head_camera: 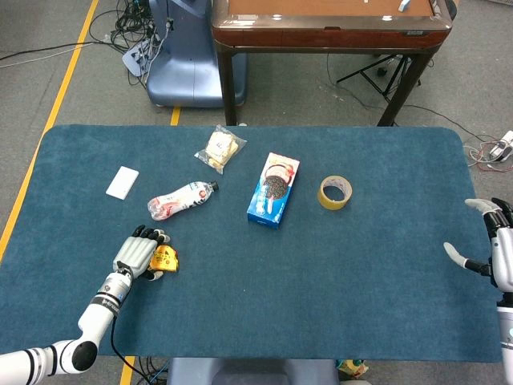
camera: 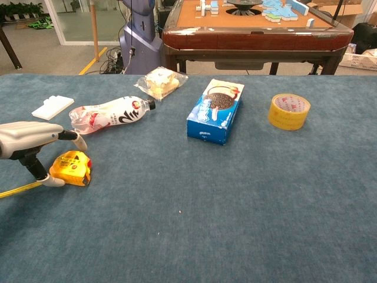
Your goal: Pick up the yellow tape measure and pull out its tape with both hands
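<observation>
Now, left hand (camera: pixel 26 144): fingers arched over the yellow tape measure (camera: pixel 72 167) (thumb touching its side).
Right hand (head_camera: pixel 498 255): fingers spread, empty.
Writing: none legible.

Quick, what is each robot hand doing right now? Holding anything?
Left robot hand: closing around the yellow tape measure on the table, not lifted; a firm grip cannot be told.
Right robot hand: open, holding nothing.

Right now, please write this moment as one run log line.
left hand: fingers around yellow tape measure, still on table | right hand: open, far right | tape: partly out
</observation>
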You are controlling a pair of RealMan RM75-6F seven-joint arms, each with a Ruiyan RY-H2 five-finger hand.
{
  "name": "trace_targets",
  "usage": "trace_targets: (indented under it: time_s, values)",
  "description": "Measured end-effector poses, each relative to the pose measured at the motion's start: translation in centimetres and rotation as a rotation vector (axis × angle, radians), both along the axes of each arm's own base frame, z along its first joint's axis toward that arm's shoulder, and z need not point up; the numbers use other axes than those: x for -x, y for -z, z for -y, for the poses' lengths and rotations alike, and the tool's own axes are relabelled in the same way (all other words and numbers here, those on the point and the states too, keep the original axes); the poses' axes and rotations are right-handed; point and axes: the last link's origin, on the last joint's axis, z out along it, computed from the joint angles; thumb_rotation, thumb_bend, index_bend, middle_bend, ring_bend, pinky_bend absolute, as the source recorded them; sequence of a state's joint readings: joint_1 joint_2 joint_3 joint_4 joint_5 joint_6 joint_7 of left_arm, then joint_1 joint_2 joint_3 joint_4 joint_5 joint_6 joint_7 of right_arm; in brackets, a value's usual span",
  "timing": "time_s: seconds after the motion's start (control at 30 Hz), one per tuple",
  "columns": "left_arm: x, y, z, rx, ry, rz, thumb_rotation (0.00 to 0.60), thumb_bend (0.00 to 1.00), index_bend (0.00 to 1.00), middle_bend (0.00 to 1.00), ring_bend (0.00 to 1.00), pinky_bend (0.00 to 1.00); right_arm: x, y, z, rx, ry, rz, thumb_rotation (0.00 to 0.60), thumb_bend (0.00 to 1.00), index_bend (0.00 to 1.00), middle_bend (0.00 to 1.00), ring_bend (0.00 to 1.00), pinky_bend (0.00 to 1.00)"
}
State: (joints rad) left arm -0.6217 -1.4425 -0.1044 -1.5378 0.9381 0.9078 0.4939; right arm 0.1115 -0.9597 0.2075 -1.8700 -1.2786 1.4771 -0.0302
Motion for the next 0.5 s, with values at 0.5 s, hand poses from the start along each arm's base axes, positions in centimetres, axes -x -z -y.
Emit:
trace_targets:
  time_s: [0.5]
  values:
    - [0.24,0.37,-0.64,-0.005,-0.041,0.063,0.600,0.19,0.39,0.38,0.22,0.02,-0.07,0.19,0.05,-0.008,0.007,-0.006,0.600,0.26,0.25,0.24,0.14,0.16]
